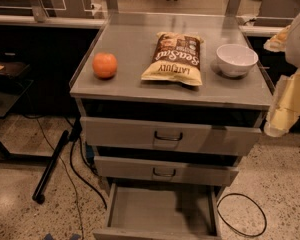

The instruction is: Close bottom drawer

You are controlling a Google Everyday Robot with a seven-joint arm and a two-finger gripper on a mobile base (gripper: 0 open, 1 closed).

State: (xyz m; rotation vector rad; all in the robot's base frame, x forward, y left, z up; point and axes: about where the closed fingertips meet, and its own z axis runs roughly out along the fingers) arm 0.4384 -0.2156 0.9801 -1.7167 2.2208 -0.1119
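The bottom drawer [160, 211] of the grey metal cabinet stands pulled far out toward me. Its plain grey tray is bare and its front panel [155, 234] lies at the bottom edge of the view, with the handle out of sight. My gripper [284, 109], pale yellow and white, hangs at the far right edge. It is beside the cabinet's right corner, higher than the top drawer, well above and to the right of the open drawer, touching nothing.
The top drawer [168, 136] and the middle drawer [164, 172] sit slightly out, stepped. On the cabinet top [130, 44] are an orange [105, 65], a chip bag [174, 58] and a white bowl [236, 60]. A black pole [50, 166] and a cable loop [242, 215] lie on the floor.
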